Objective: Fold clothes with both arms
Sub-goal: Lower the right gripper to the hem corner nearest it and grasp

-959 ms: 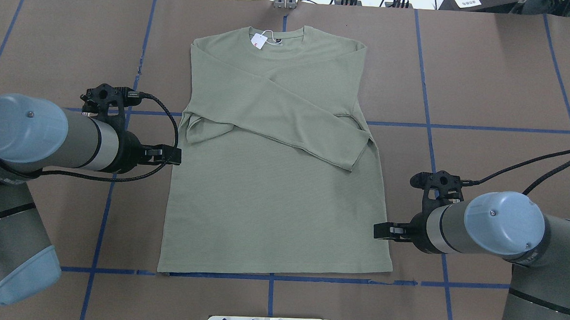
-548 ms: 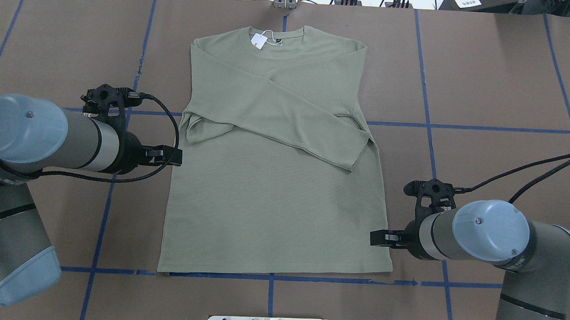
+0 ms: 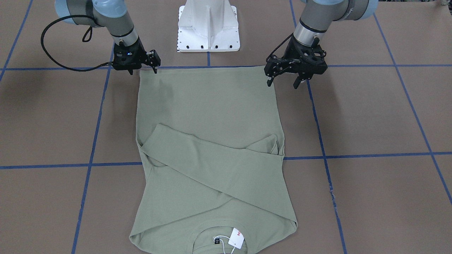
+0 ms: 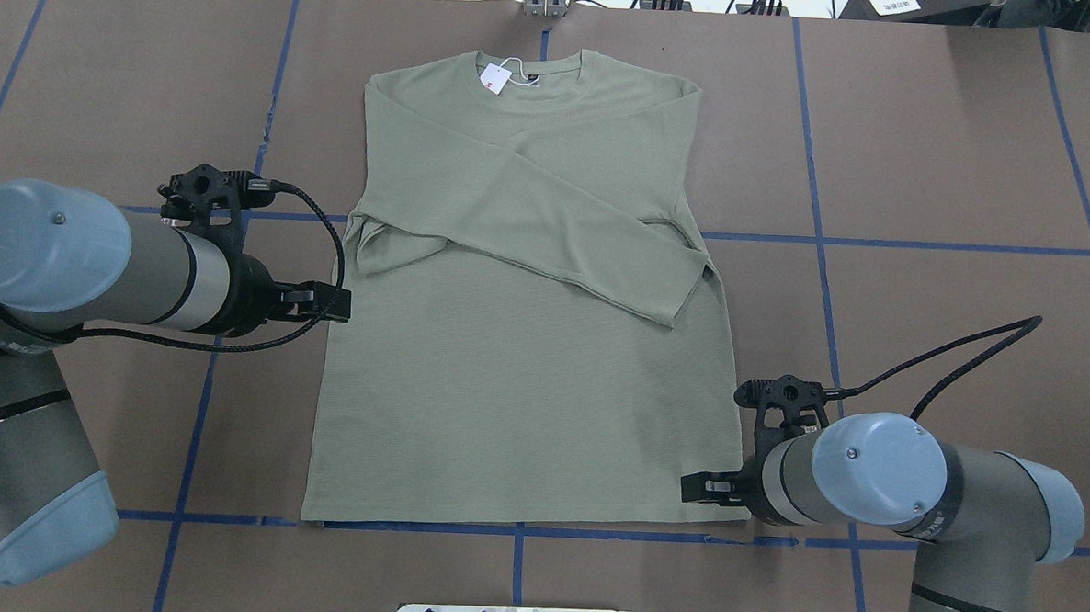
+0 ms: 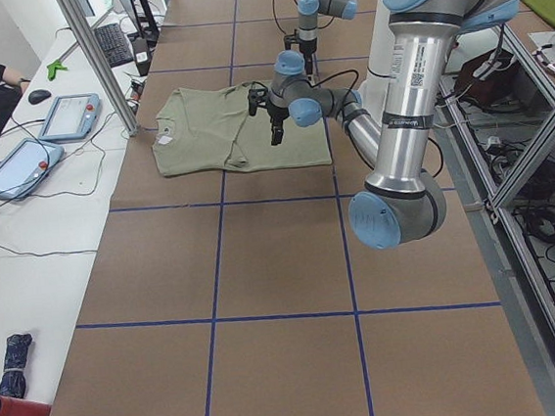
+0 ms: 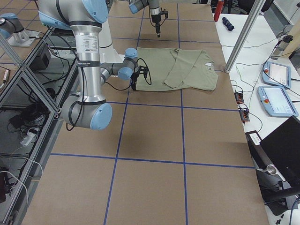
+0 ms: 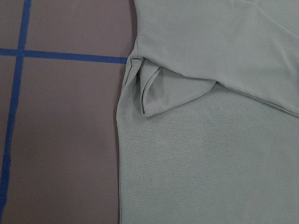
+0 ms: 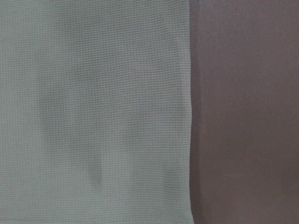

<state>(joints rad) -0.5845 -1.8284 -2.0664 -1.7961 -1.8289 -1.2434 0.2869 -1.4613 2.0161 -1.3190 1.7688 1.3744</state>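
The pale sage-green shirt point(image 4: 523, 388) lies flat on the brown table, collar far from the robot, both sleeves folded across the chest. A white hang tag point(image 4: 493, 78) sits at the collar. My left gripper point(image 4: 338, 302) is open and empty and hovers above the shirt's left edge, near the folded cuff point(image 7: 149, 93). In the front-facing view the left gripper point(image 3: 282, 83) shows its fingers spread wide. My right gripper point(image 4: 695, 487) is low over the hem's right corner point(image 8: 184, 205) and looks open and empty in the front-facing view point(image 3: 144, 70).
The white pedestal base point(image 3: 208, 26) stands just behind the hem. Blue tape lines point(image 4: 515, 562) grid the table. Past the collar end stand a metal post point(image 5: 96, 63) and a white desk with tablets point(image 5: 67, 115), where a person sits.
My right arm has moved toward the robot and slightly left, from beside the shirt's right edge to over the hem's right corner. My left gripper has shifted only slightly.
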